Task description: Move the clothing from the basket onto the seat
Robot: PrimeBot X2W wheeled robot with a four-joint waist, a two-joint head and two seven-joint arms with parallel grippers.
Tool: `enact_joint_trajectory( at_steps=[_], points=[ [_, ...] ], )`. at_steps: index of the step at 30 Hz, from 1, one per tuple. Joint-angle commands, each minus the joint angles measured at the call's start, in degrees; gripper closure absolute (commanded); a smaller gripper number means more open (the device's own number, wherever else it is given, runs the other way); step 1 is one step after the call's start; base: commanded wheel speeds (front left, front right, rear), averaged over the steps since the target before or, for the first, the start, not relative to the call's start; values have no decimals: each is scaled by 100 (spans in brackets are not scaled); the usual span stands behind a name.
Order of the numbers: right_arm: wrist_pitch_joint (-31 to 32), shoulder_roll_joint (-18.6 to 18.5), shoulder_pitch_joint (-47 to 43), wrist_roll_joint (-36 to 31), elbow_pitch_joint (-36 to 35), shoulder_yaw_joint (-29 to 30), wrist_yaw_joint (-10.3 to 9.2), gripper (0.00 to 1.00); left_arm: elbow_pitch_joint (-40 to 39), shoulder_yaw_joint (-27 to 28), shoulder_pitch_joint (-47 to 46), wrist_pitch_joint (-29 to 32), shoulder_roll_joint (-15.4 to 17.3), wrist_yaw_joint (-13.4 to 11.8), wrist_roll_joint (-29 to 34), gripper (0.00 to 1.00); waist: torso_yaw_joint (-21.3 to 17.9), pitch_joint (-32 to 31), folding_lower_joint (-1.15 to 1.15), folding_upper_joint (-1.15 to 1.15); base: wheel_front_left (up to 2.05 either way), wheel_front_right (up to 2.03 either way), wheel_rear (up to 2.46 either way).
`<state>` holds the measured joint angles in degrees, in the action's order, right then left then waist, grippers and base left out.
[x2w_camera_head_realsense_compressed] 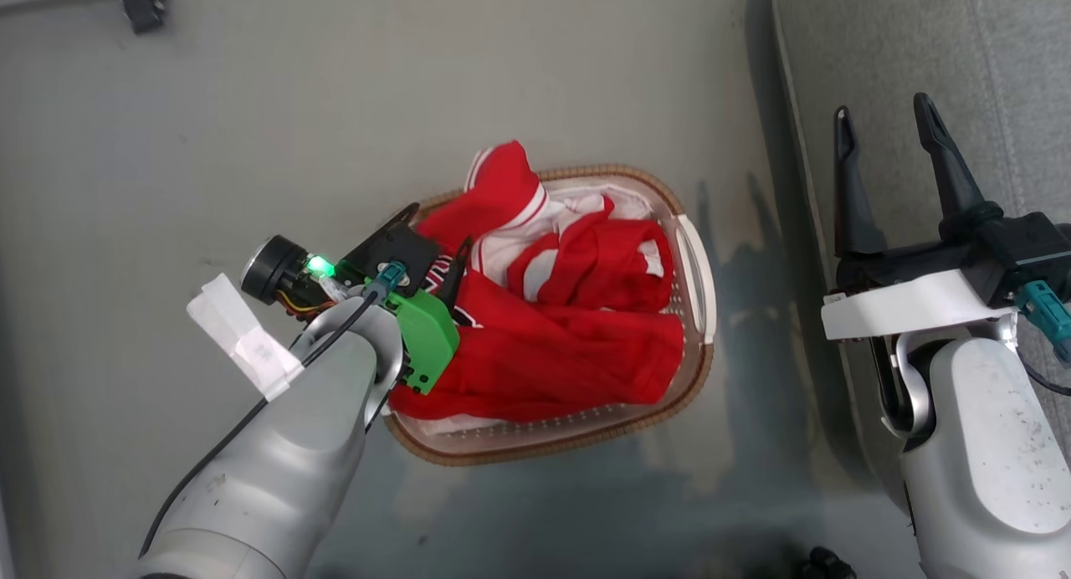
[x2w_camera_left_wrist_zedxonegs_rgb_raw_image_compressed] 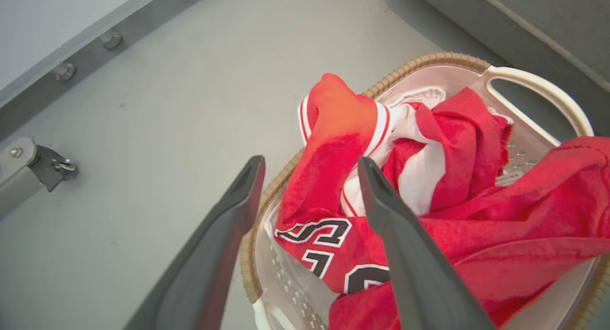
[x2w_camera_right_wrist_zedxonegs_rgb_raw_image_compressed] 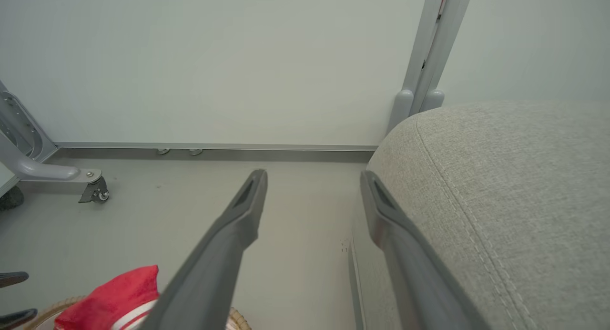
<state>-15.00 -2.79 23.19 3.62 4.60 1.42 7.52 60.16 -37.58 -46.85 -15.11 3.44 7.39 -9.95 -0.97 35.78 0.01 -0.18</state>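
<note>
A: Jaws on the left gripper (x2w_camera_left_wrist_zedxonegs_rgb_raw_image_compressed: 310,163) stand wide apart and empty, poised at the near rim of the basket (x2w_camera_head_realsense_compressed: 544,449), over the clothing (x2w_camera_head_realsense_compressed: 569,336) heaped inside.
B: One finger seems to hang outside that rim. Closing there could pinch the woven edge and drag the basket.
A: The garments look tangled, too; one might trail and drop on the floor (x2w_camera_head_realsense_compressed: 251,102).
B: The right gripper (x2w_camera_head_realsense_compressed: 881,110) is spread and empty beside the seat (x2w_camera_head_realsense_compressed: 962,43).

The clothing (x2w_camera_head_realsense_compressed: 569,345) is soft matt red cloth; the basket (x2w_camera_head_realsense_compressed: 699,269) is glossy white perforated plastic with a brown woven rim. The seat (x2w_camera_head_realsense_compressed: 962,60) wears coarse grey fabric. The floor (x2w_camera_head_realsense_compressed: 335,102) looks smooth, faintly shiny.
</note>
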Motion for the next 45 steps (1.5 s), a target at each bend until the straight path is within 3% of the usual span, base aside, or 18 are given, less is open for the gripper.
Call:
enact_joint_trajectory(
  at_steps=[1,17,30,31,32,33,34,45],
  points=[
    [-28,-19,103,50,-34,-1,-6,0,19,-130,-164,-5,0,16,-124,0,-288,654,-1,18,0,0,0],
    [-28,-19,208,194,-279,-205,-6,0,-175,-2194,-533,7,-40,17,-1356,0,-498,1199,-1,18,0,0,0],
    [-28,-19,239,197,-500,-296,-6,0,-82,-2741,-975,-11,-46,17,-1855,2,-642,1524,-1,18,0,0,0],
    [-28,-19,240,190,-507,-301,-6,0,-123,-2783,-986,-11,-44,17,-1902,39,-644,1537,-1,18,0,0,0],
    [-28,-18,238,185,-513,-305,-6,0,-155,-2806,-998,-11,-43,17,-1950,56,-644,1544,-1,18,0,0,0],
    [-28,-18,232,181,-519,-307,-6,0,-198,-2825,-1007,-11,-44,17,-1996,94,-640,1547,-1,18,0,0,0],
    [-28,-19,219,175,-523,-300,-6,0,-249,-2816,-1022,-12,-44,17,-2024,100,-628,1544,-1,18,0,0,0],
    [-28,-20,108,5,-413,-209,-6,0,-878,-2164,-705,-13,-34,-145,-1936,100,-253,1164,-1,18,0,0,0]
  ],
)
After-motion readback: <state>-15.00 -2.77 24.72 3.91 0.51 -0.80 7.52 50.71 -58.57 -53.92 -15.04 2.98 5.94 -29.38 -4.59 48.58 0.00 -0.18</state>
